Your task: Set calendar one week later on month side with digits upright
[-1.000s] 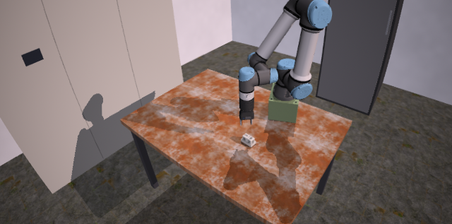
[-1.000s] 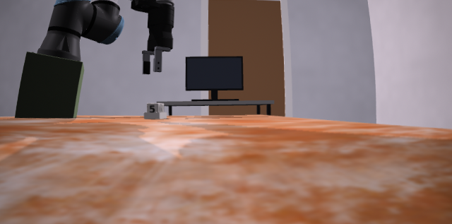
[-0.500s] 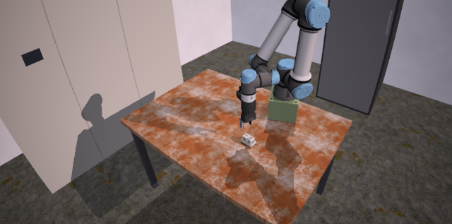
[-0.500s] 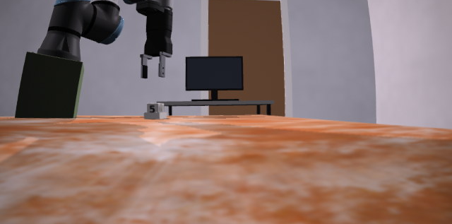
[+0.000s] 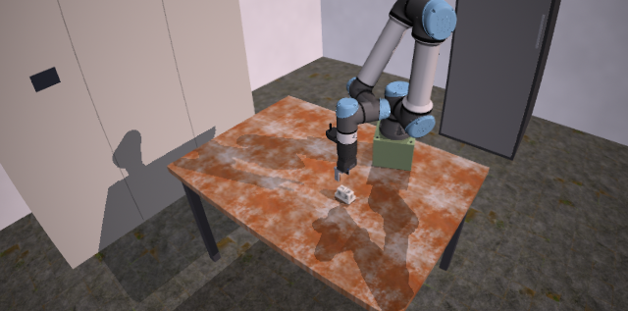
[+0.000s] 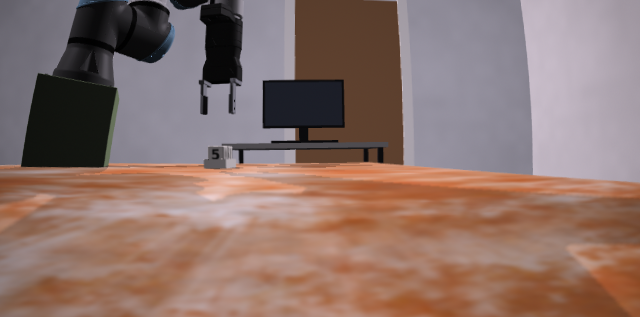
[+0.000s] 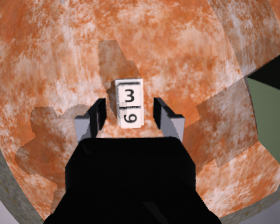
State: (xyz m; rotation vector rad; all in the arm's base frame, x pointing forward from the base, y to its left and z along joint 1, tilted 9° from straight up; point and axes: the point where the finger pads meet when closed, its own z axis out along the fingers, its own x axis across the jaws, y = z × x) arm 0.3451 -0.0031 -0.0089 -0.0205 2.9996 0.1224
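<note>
Two white cubes sit side by side in a small pale tray [image 5: 346, 200] [image 6: 220, 164] on the table. In the wrist view the farther cube [image 7: 129, 95] shows a 3 on top, upright in the picture. The nearer cube [image 7: 130, 118] shows a 6 or 9 on top, turned sideways. In the exterior view a cube side [image 6: 215, 154] shows a 5, upright. The month's name and the other side digits cannot be read. My gripper [image 5: 342, 177] [image 6: 218, 113] [image 7: 129, 107] is open and empty, pointing down above the cubes, clear of them, with its fingers on either side of the row in the wrist view.
The orange and white table [image 5: 275, 203] [image 6: 320, 237] carries the tray. The arm's green base block [image 5: 392, 154] [image 6: 67, 124] stands at the back of the table. A monitor [image 6: 303, 103] stands on a separate desk [image 6: 350, 146] in the background.
</note>
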